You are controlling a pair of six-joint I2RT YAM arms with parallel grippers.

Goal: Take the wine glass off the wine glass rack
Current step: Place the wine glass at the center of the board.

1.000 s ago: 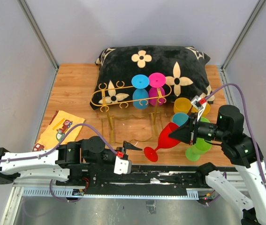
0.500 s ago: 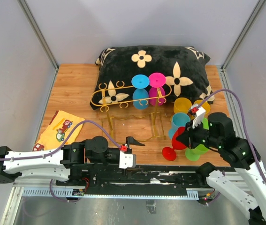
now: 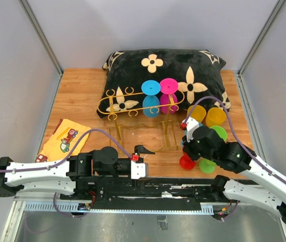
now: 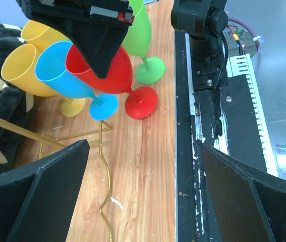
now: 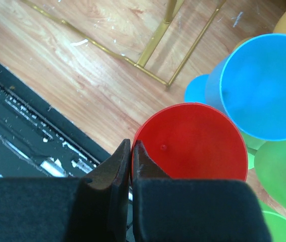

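**Right gripper:** I am seeing the right gripper [image 5: 132, 151] pinching the near rim of the red wine glass [image 5: 190, 143]. Its 2 fingers are pressing together with only a sliver of gap showing between them.

**Task object:** The red wine glass is standing upright and off the rack. Its foot is sitting on the wooden table [image 3: 82, 101] near the front edge, right of centre. It is crowding against a blue wine glass [image 5: 264, 93], and their feet are lying just beside each other. I cannot tell whether the bowls are touching. 2 green wine glasses [image 4: 138, 30] and 2 yellow wine glasses [image 3: 216, 116] are standing in the same cluster.

**Rack:** The wine glass rack [image 3: 132, 107] is standing at mid-table, in front of a black cushion [image 3: 163, 70]. It is carrying 2 glasses hanging upside down from its rails, a cyan wine glass [image 3: 151, 87] and a magenta wine glass [image 3: 168, 85], side by side.

**Left gripper:** The left gripper [image 4: 145, 146] is hovering high by the front edge, left of the cluster. Its jaws are spread wide and it is holding nothing.
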